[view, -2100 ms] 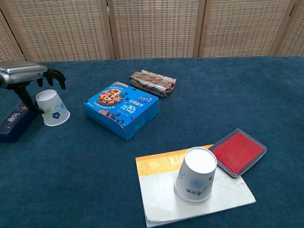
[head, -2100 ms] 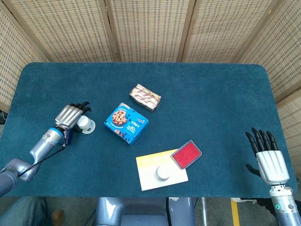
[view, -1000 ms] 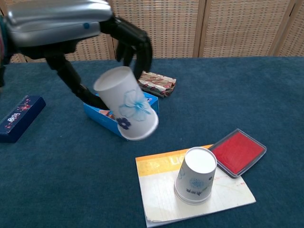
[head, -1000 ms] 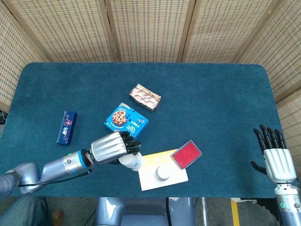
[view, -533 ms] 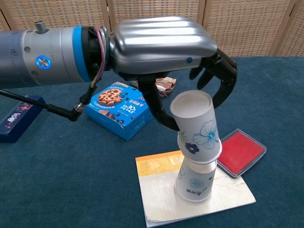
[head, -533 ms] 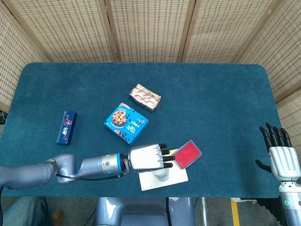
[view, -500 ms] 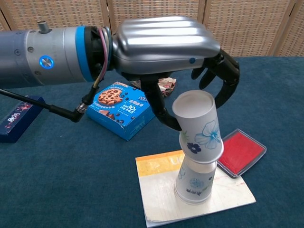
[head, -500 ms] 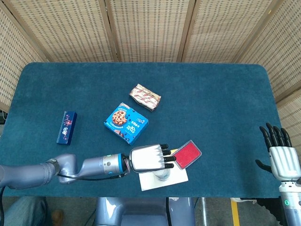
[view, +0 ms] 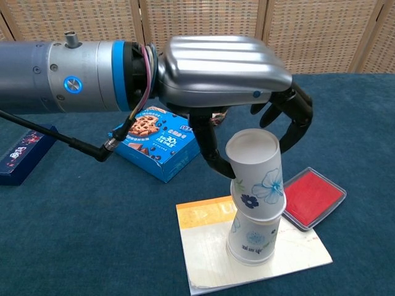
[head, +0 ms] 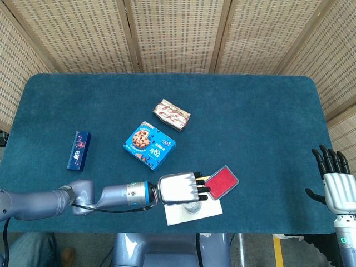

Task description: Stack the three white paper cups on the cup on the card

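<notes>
**Chest view: second cup sits over the cup on the card**

Chest view shows the left hand [view: 237, 92] reaching in from the left above the card [view: 210, 262], its silver back uppermost and its dark fingers [view: 299, 120] curled down around an upturned white paper cup [view: 256, 172]. The thumb lies against the cup's left side and the fingers arch behind its closed top; whether they are pressing on the cup or only cage it, I cannot tell for certain, but the hand looks to be grasping it. This upper cup stands mouth down, closed base up, long axis near vertical with a slight lean to the left at the top. It is partly slid over the bottom cup [view: 252, 240], which also stands mouth down on the card, its blue flower print facing the camera.

Just right of the card lies a red pad [view: 311, 196] in a dark frame, its corner touching the card's edge. Behind the hand sits a blue cookie box [view: 157, 145], and a dark blue packet [view: 21, 154] lies at the left edge.

From the head view the left hand [head: 178, 189] covers the stacked cups on the card [head: 208, 208], with a striped snack pack [head: 172, 114] further back on the blue table [head: 250, 122]. The right hand [head: 339, 186] hovers at the table's right edge, holding nothing, fingers straight and spread.
</notes>
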Tool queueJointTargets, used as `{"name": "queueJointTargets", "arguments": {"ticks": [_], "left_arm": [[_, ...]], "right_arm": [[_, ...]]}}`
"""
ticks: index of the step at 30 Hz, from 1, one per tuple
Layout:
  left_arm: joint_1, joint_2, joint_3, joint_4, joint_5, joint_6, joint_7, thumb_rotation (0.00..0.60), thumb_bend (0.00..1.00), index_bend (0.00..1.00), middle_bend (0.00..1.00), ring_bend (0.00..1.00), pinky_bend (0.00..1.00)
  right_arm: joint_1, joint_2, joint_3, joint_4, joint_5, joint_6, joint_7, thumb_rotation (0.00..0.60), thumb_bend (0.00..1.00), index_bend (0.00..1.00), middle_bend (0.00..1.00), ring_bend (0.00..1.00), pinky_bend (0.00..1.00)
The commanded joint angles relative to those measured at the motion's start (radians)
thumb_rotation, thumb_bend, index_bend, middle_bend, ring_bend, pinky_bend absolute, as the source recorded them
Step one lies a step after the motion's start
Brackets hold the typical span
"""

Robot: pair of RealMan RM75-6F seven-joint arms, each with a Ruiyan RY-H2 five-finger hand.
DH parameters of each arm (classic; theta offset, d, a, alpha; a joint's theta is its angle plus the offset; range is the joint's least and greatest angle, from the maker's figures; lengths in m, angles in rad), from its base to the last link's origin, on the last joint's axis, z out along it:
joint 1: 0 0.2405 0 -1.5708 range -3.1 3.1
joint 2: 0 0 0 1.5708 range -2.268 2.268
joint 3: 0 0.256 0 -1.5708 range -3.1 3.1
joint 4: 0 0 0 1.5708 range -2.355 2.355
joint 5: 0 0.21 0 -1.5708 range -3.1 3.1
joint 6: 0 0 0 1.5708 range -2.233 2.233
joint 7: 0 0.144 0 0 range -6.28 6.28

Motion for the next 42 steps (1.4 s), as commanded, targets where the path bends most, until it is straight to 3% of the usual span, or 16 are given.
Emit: {"name": "queueJointTargets", "arguments": {"ticks": [1,16,18,20,22,25,31,35,42], "left_arm": [[-0.006,-0.009,0.004,0.004,-0.012,-0.008,0.004,0.600,0.17,0.55,0.40,0.47,0.46],[-0.034,-0.063,0.020,0.028,-0.060,-0.031,0.020,0.600,0.12,0.52,0.38,0.45,0.44],[-0.038,-0.065,0.024,0.028,-0.066,-0.048,0.034,0.600,0.06,0.44,0.30,0.36,0.39],[-0.046,-0.055,0.031,0.014,-0.081,-0.092,0.072,0.600,0.01,0.27,0.14,0.18,0.29],[-0.046,-0.045,0.029,-0.015,-0.113,-0.131,0.098,0.600,0.00,0.13,0.04,0.07,0.21],[-0.042,-0.032,0.016,-0.046,-0.153,-0.158,0.147,0.600,0.00,0.01,0.00,0.00,0.14],[-0.022,0.001,0.009,-0.074,-0.197,-0.159,0.194,0.600,0.00,0.00,0.00,0.00,0.01],[0.036,0.074,-0.003,-0.107,-0.287,-0.145,0.259,0.600,0.00,0.00,0.00,0.00,0.00],[0.230,0.182,0.016,-0.078,-0.435,0.023,0.270,0.600,0.00,0.00,0.00,0.00,0.00]], "right_arm": [[-0.001,0.000,0.001,-0.002,-0.002,0.002,-0.001,0.600,0.00,0.00,0.00,0.00,0.00],[-0.015,0.011,0.011,-0.012,-0.003,0.021,0.007,0.600,0.00,0.00,0.00,0.00,0.00],[-0.017,0.013,0.012,-0.013,-0.004,0.023,0.008,0.600,0.00,0.00,0.00,0.00,0.00],[-0.018,0.015,0.013,-0.015,-0.004,0.023,0.011,0.600,0.00,0.00,0.00,0.00,0.00],[-0.019,0.016,0.012,-0.015,-0.004,0.022,0.013,0.600,0.00,0.00,0.00,0.00,0.00],[-0.020,0.018,0.011,-0.017,-0.006,0.020,0.012,0.600,0.00,0.00,0.00,0.00,0.00],[-0.021,0.019,0.012,-0.019,-0.007,0.019,0.008,0.600,0.00,0.00,0.00,0.00,0.00],[-0.022,0.020,0.010,-0.023,-0.011,0.019,0.002,0.600,0.00,0.00,0.00,0.00,0.00],[-0.030,0.024,0.006,-0.036,-0.025,0.033,-0.002,0.600,0.00,0.00,0.00,0.00,0.00]]}}
